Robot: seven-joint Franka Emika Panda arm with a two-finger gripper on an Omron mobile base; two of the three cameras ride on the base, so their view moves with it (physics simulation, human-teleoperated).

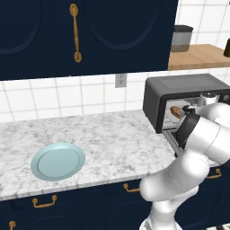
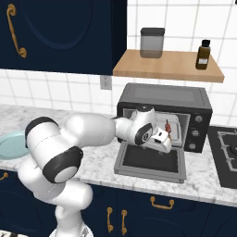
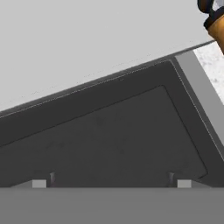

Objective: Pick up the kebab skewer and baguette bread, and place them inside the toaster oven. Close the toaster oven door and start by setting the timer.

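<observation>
While the end effector (image 2: 165, 139) is hovering wide open and empty above the lowered toaster oven door (image 2: 150, 161), loading appears finished, so closing is calling for lifting that door.

A light blue plate (image 1: 58, 161) sits on the marble counter (image 1: 117, 134). The white arm (image 1: 197, 148) reaches toward the open toaster oven (image 1: 184, 101), where golden-brown bread (image 1: 175, 112) lies inside.

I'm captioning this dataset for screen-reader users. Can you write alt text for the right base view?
A white robot arm reaches its open end effector over the lowered glass door of a black box-shaped toaster oven on a marble counter. A thin kebab skewer lies inside the oven.
</observation>
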